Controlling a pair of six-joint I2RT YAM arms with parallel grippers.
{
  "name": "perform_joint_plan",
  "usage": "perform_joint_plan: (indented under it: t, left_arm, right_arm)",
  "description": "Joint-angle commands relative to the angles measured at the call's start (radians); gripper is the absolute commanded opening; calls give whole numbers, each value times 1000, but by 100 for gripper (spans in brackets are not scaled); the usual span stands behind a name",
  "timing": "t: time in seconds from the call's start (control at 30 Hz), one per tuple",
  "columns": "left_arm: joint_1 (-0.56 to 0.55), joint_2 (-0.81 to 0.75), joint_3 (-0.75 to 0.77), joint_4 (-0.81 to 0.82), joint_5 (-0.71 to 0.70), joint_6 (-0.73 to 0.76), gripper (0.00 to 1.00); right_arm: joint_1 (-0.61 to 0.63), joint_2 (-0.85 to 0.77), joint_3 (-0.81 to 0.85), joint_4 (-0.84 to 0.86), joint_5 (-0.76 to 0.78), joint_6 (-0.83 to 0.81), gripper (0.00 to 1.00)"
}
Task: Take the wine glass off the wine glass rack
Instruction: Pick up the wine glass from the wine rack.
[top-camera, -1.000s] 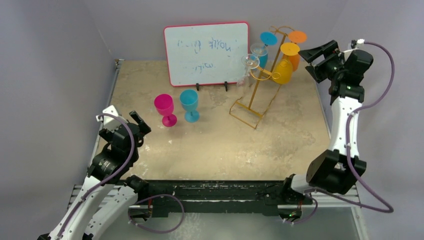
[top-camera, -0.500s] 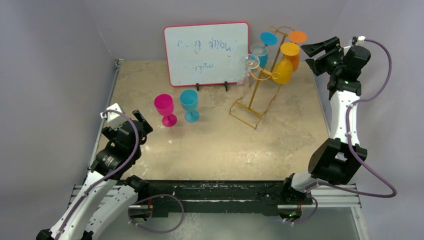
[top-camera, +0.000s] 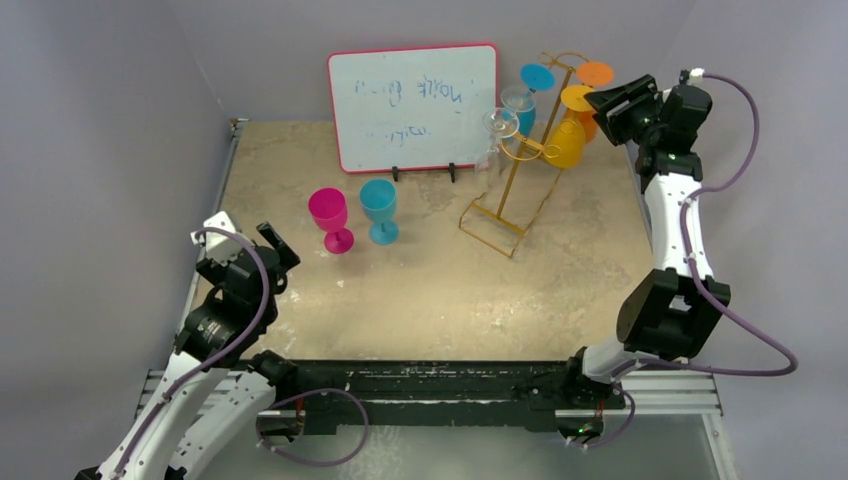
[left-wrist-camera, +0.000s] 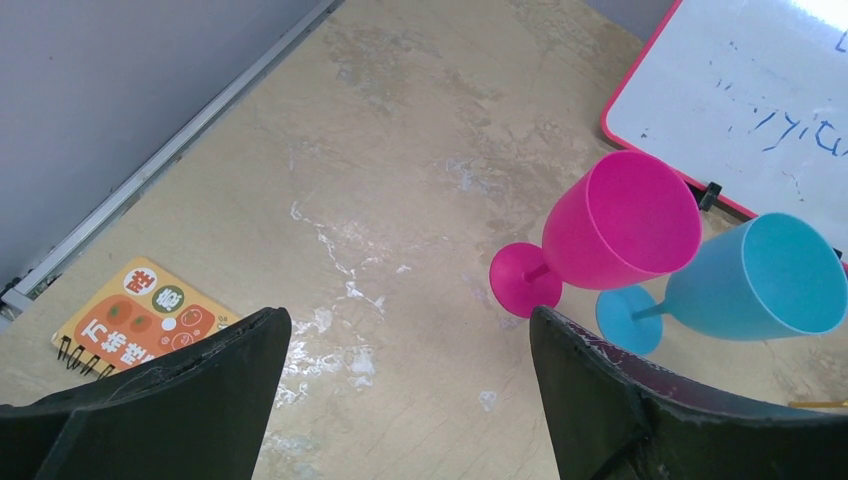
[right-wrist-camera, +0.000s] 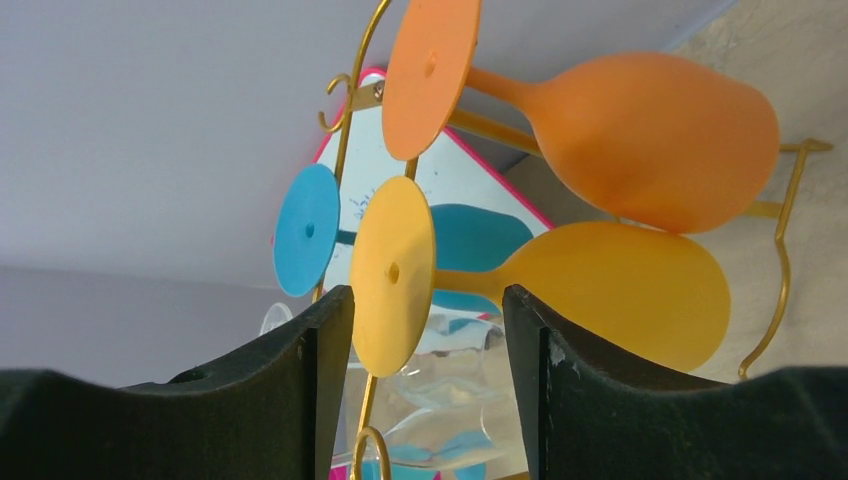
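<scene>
right fingers (right-wrist-camera: 300, 400) moved in close beside yellow wine glass (right-wrist-camera: 610, 290).

Rack (top-camera: 513, 185): gold wire.
Hung on it: orange glass (right-wrist-camera: 650, 130), yellow glass (right-wrist-camera: 620, 290), blue glass (right-wrist-camera: 305, 230), clear glass (top-camera: 500, 122).
Standing: pink glass (left-wrist-camera: 620, 220), turquoise glass (left-wrist-camera: 760, 280).
Whiteboard (top-camera: 412, 105): white, red frame, faint blue scribble.
Table (top-camera: 450, 290): beige, marbled, white veins.
Notebook (left-wrist-camera: 140, 315): orange cover, coloured dots.

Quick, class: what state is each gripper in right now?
Left gripper: open, holding nothing.
Right gripper: open around the foot of the yellow wine glass, not gripping.
</scene>
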Motion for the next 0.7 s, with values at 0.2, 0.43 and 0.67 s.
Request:
perform_joint_plan:
  t: [0.2, 0.43, 0.67]
  left_arm:
    - [3, -15, -3, 5, -37, -20, 88]
    - [3, -16, -1, 5, -39, -20, 88]
    - [3, -10, -3, 5, -37, -19, 88]
  right_arm:
    - [-5, 20, 112, -1, 27, -58, 49]
    - [-2, 55, 147, -32, -2, -74, 42]
    - [1, 55, 141, -45, -7, -87, 37]
